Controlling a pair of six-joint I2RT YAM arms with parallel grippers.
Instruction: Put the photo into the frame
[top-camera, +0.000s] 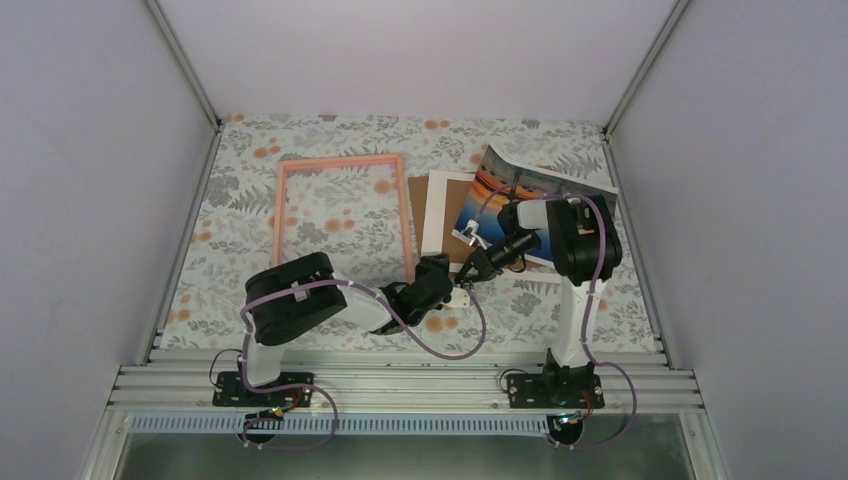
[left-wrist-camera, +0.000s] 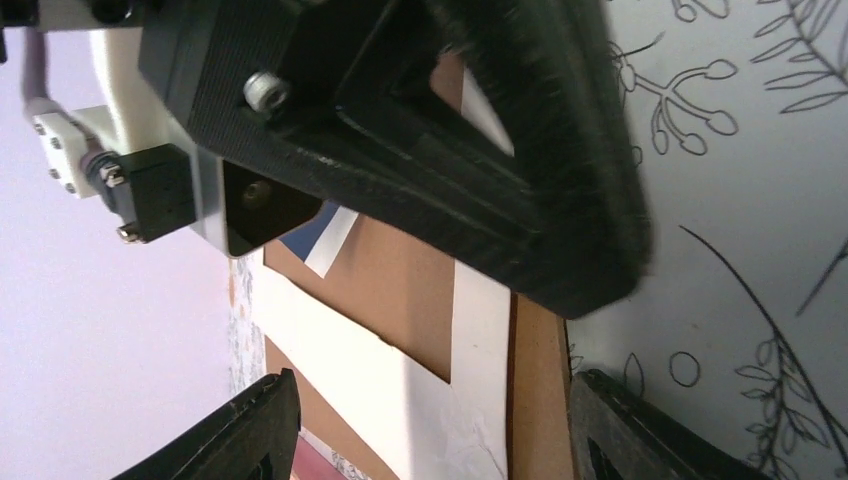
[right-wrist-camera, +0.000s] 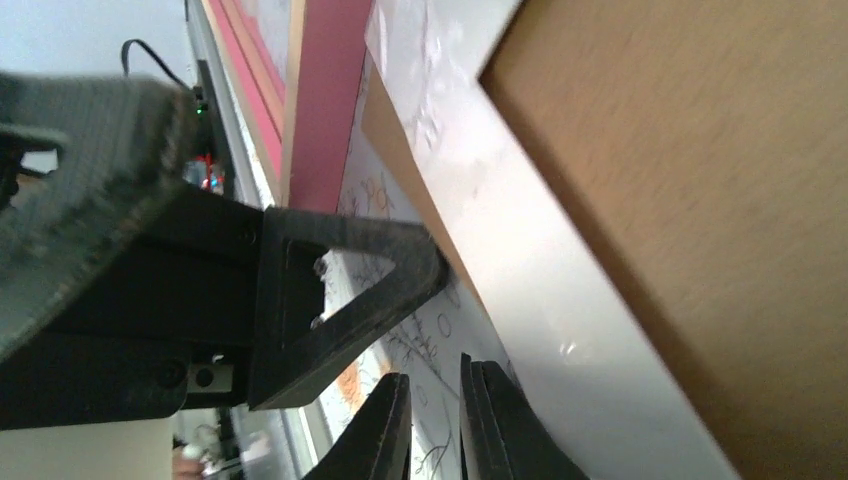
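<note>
The photo (top-camera: 545, 185), an orange sunset print, lies at the back right, partly under my right arm and curling up at its far corner. The pink frame (top-camera: 340, 215) lies flat at the centre left; its edge shows in the right wrist view (right-wrist-camera: 320, 100). My left gripper (top-camera: 440, 282) is open wide and empty at the near edge of the white mat (left-wrist-camera: 400, 370) and brown backing board (left-wrist-camera: 400, 270); it shows in its own view (left-wrist-camera: 432, 400). My right gripper (top-camera: 468, 268) hovers just beside it, its jaws a narrow gap apart with nothing between (right-wrist-camera: 432, 375).
The white mat (top-camera: 445, 215) lies on the brown backing board (top-camera: 418, 205) between frame and photo. A floral cloth (top-camera: 300, 140) covers the table. Grey walls close in the left, right and back. The two grippers nearly touch.
</note>
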